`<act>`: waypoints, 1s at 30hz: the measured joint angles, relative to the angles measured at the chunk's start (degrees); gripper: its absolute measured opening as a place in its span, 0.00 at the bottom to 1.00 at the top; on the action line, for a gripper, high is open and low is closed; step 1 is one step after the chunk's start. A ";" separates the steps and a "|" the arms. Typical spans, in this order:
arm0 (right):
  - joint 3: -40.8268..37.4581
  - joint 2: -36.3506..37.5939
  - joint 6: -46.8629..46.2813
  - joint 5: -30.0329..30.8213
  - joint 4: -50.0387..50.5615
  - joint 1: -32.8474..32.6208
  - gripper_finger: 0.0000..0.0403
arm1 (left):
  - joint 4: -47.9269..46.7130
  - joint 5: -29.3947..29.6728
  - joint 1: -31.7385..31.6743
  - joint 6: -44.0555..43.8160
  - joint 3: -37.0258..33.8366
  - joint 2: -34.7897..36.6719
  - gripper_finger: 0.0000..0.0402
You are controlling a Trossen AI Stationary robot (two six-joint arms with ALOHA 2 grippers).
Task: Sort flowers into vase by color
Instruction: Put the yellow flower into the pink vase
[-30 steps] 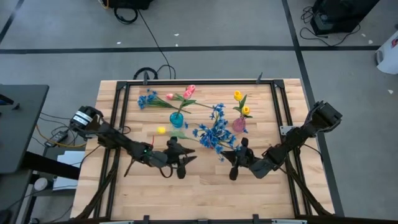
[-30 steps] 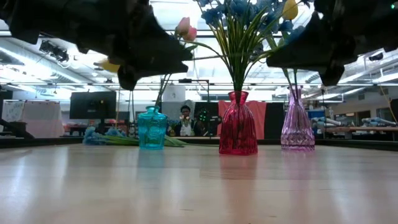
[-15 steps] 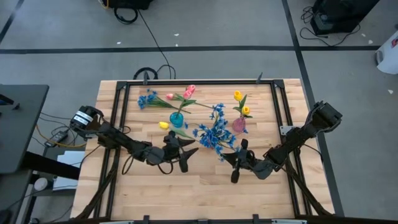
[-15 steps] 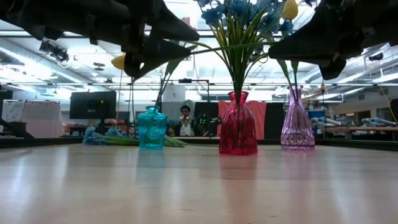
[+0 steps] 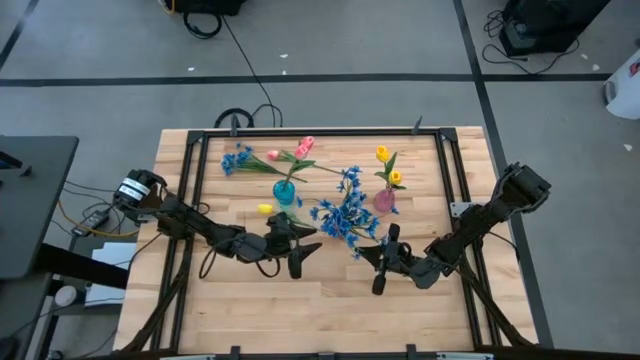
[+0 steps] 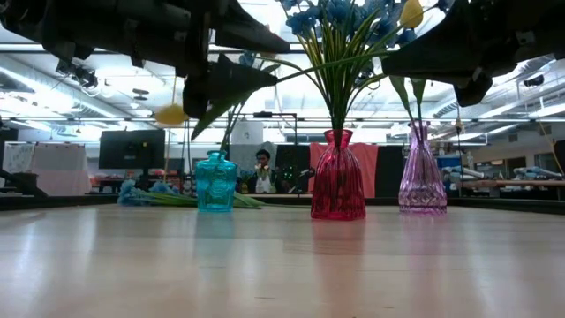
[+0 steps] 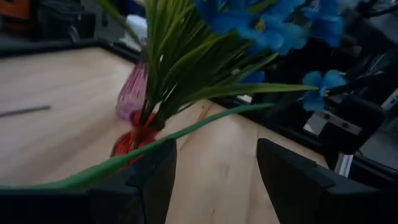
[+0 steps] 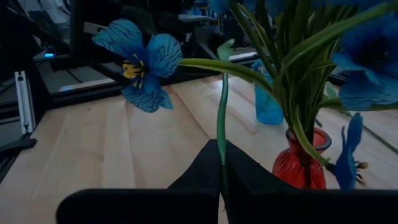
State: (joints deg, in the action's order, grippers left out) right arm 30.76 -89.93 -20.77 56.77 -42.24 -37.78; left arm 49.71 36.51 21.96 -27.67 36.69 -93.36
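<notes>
Red vase (image 6: 338, 175), teal vase (image 6: 215, 181), blue blossoms (image 5: 345, 213)
</notes>
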 joint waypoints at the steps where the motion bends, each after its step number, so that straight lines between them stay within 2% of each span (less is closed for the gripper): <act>1: 0.00 0.00 0.11 0.13 -0.06 0.00 0.03 | -0.79 -0.14 -0.18 -1.51 0.00 -0.03 0.57; 6: 0.00 0.00 0.39 0.62 -0.35 0.00 0.03 | -3.67 -1.13 -0.65 -8.69 0.00 -1.00 0.57; 10: 0.00 0.00 0.76 0.54 -0.84 0.00 0.03 | -3.18 -1.99 -0.59 -10.13 0.00 -1.58 0.57; 15: 0.00 0.00 1.38 1.26 -1.72 -0.28 0.03 | -2.56 0.03 -0.66 -10.17 0.00 -1.58 0.57; 21: 0.00 0.00 0.30 5.10 -1.30 -0.23 0.03 | -2.99 -7.62 0.47 -13.34 0.00 -1.58 0.57; 24: 0.00 0.00 -0.10 5.13 -0.71 0.18 0.03 | -2.90 -8.24 2.32 -13.24 0.00 -1.56 0.56; 27: 0.00 0.00 -0.51 5.14 -0.49 0.35 0.03 | -3.21 -5.63 4.66 -12.46 0.00 -1.45 0.54; 30: 0.00 0.00 -0.49 4.82 -0.52 0.35 0.03 | -3.10 1.06 7.57 -10.43 0.00 -1.42 0.51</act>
State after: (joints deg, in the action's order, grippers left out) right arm 30.76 -89.93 -21.26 61.59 -42.76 -37.43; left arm 46.61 37.58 29.53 -38.10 36.69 -94.78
